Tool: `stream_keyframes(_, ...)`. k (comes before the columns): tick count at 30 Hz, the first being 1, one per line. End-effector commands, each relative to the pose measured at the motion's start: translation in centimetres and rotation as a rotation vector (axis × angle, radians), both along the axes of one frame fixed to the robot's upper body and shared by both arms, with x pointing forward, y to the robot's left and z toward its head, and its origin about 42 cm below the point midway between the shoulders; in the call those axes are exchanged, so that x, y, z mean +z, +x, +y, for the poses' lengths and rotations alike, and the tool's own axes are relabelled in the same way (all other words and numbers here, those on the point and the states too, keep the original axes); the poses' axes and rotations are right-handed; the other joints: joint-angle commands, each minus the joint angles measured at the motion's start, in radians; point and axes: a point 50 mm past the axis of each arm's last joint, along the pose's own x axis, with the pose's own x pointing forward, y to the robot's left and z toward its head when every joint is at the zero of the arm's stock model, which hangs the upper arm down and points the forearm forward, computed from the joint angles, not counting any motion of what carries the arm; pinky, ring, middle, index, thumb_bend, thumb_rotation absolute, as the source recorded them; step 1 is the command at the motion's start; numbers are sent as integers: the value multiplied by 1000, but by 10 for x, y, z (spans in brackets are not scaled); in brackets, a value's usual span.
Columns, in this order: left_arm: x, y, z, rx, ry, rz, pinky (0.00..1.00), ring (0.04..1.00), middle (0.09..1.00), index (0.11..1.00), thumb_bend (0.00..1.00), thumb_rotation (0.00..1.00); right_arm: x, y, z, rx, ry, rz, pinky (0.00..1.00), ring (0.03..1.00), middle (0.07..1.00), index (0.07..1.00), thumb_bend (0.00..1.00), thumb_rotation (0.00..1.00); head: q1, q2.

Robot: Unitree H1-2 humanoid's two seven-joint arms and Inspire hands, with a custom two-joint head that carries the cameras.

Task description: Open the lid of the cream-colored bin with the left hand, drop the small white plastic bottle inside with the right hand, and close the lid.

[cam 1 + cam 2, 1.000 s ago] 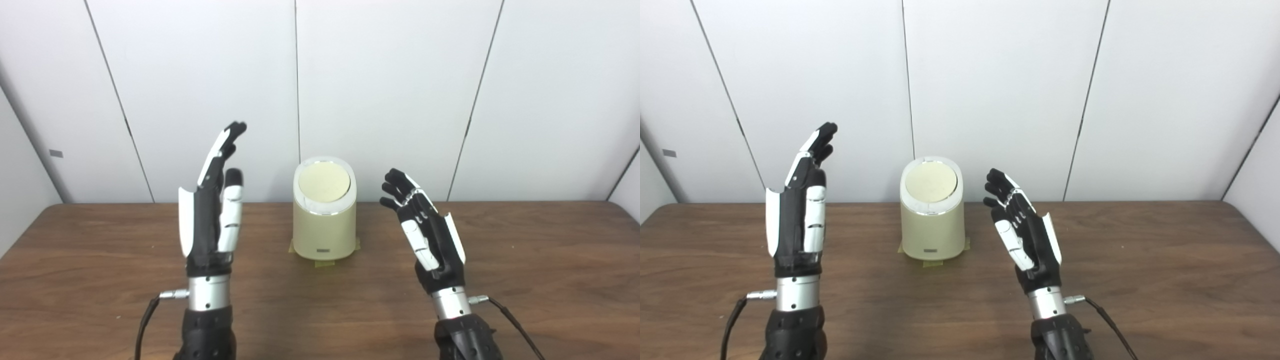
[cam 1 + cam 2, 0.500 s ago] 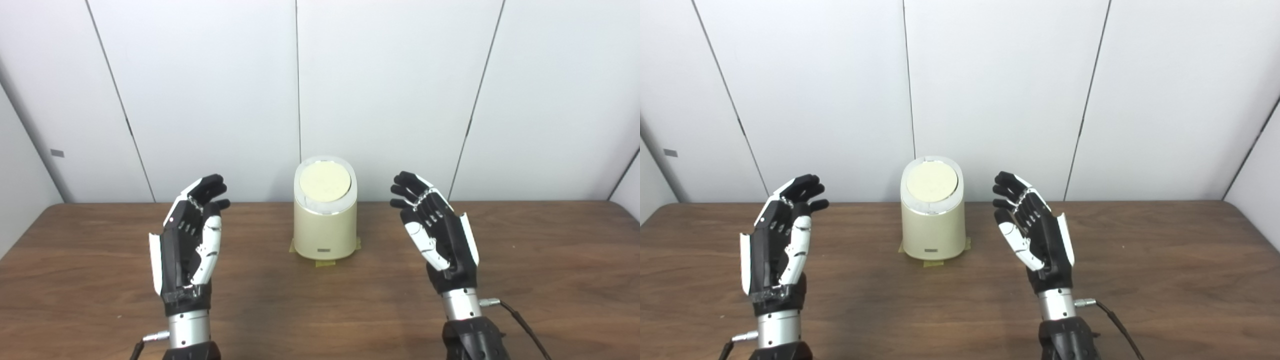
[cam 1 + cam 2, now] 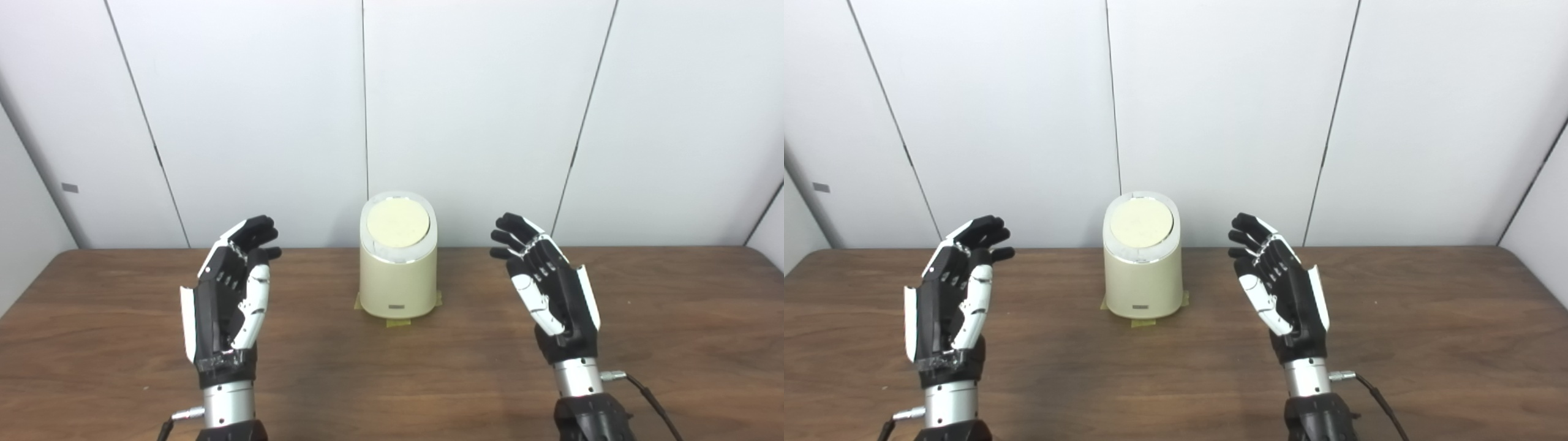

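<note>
Cream-colored bin in the middle of the frame, standing straight up on the brown table, near the back edge by the white wall. Long way of the bin: up and down. Round lid on top, shut, tipped a little toward the camera. Bits of yellow tape under the bottom of the bin.

No small white bottle anywhere in either view. Not on the table, not in a hand. Maybe already inside the bin, but no way to tell with the lid shut.

Left hand in the lower left of the frame, held up off the table, palm facing inward. Fingers close together and a bit curled, holding nothing. Bin up and to the right of it, well apart.

Right hand in the lower right of the frame, also raised, palm facing inward. Fingers apart, holding nothing. Bin to the left of it and a little up, well apart.

Both hands about the same way off from the bin, one on each side. Left hand maybe a touch lower in the frame.

For lifting the lid: a reach up and to the right with the left hand, to get over the top of the bin. Lid up high, so hand above the rim first. Care needed not to bump the side, though the tape probably keeps the bin in place.
</note>
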Motion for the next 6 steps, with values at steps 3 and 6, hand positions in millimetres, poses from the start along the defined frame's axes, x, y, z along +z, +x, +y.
stream_keyframes(3,10,1,-8,-19,12,-31,672,752,760,737,247,457,17,5,4,0,29,-89,684,768,791,776,310,565,8,-2)
stream_keyframes(6,9,-1,-13,-32,6,-16,679,750,759,734,247,445,14,4,7,0,51,-79,683,764,786,769,313,550,9,-5)
